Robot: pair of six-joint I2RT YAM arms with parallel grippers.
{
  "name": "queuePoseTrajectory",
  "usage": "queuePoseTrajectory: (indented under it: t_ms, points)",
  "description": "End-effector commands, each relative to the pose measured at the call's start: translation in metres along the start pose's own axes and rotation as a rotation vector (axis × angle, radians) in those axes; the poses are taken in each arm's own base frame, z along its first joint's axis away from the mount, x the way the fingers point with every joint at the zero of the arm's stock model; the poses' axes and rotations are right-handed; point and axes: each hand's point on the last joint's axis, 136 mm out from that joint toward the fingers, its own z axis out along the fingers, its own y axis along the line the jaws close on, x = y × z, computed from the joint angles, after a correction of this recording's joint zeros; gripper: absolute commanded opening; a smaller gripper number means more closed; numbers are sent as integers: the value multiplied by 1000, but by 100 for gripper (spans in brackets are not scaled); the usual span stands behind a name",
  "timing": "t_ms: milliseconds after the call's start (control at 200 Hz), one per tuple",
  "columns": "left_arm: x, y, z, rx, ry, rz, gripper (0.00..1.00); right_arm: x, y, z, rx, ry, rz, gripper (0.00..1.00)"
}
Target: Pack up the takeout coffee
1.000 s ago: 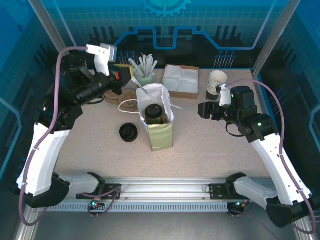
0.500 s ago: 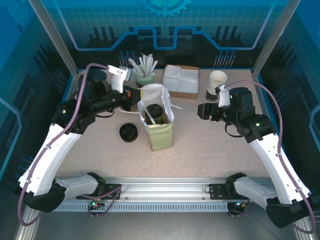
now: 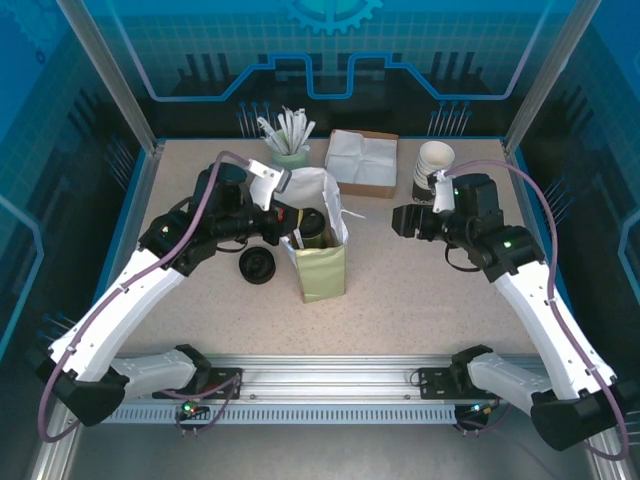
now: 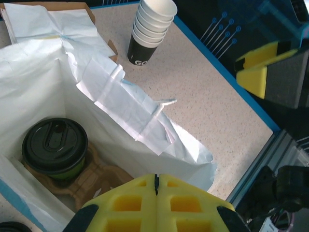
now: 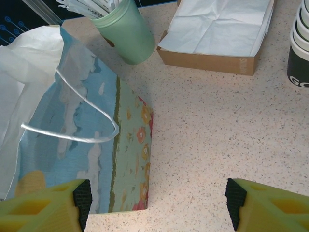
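The takeout coffee (image 3: pixel 305 228), a dark olive-green cup with a black lid (image 4: pixel 54 145), stands in a brown cardboard carrier inside the open white paper bag (image 3: pixel 322 268). My left gripper (image 3: pixel 281 216) hovers at the bag's left rim, just above the opening. Its yellow pads (image 4: pixel 156 178) are closed on a thin white stirrer. My right gripper (image 3: pixel 398 220) hangs open to the right of the bag, its fingers wide apart over bare table (image 5: pixel 157 203). In the right wrist view the bag's printed side (image 5: pixel 82 145) and string handle show at the left.
A stack of lidless cups (image 3: pixel 432 165) stands at the back right. Beside it is a cardboard box of napkins (image 3: pixel 362 162), and a green cup of stirrers (image 3: pixel 290 150) stands behind the bag. A loose black lid (image 3: pixel 258 265) lies left of the bag.
My left arm has swung from the back left corner toward the bag, bringing its shut gripper to the bag's left rim. The right arm has hardly moved.
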Motion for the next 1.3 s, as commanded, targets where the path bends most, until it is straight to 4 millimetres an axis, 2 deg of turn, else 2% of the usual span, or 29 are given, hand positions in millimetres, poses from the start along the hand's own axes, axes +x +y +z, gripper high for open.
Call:
queuePoseTrajectory:
  t_ms: [0,30,145,245,325,520,670,890,1061,1146,1241,1256,1296]
  points:
    - [4,-4,4,23,16,55,3,-17,-3,10,16,-36,43,75]
    - [5,-4,5,21,17,57,8,-20,-4,13,24,-33,52,75]
    - [1,-3,-3,6,-6,67,41,-33,-3,28,44,-10,63,75]
    - [-5,-2,-14,-19,-41,80,60,-46,4,41,49,19,96,75]
    - [-9,2,-23,-58,-70,85,70,-56,10,51,74,39,101,75]
    - [-13,11,-41,-135,-110,91,82,-80,16,82,134,55,87,75]
    - [-12,10,-55,-145,-143,98,88,-99,15,106,197,37,66,74]
    - [-7,28,-69,-241,-181,54,99,-123,5,158,287,43,21,74]
    - [-3,30,-66,-233,-195,-2,99,-135,-5,204,360,79,-16,74]
    - [1,31,-66,-234,-190,-21,99,-141,-13,220,404,65,-25,74]
    - [2,30,-68,-221,-201,-37,99,-149,-12,237,386,29,-42,74]
    - [2,29,-68,-215,-206,-39,99,-142,-16,250,390,44,-53,74]
    - [3,26,-67,-197,-210,-49,99,-141,-19,263,389,37,-71,75]
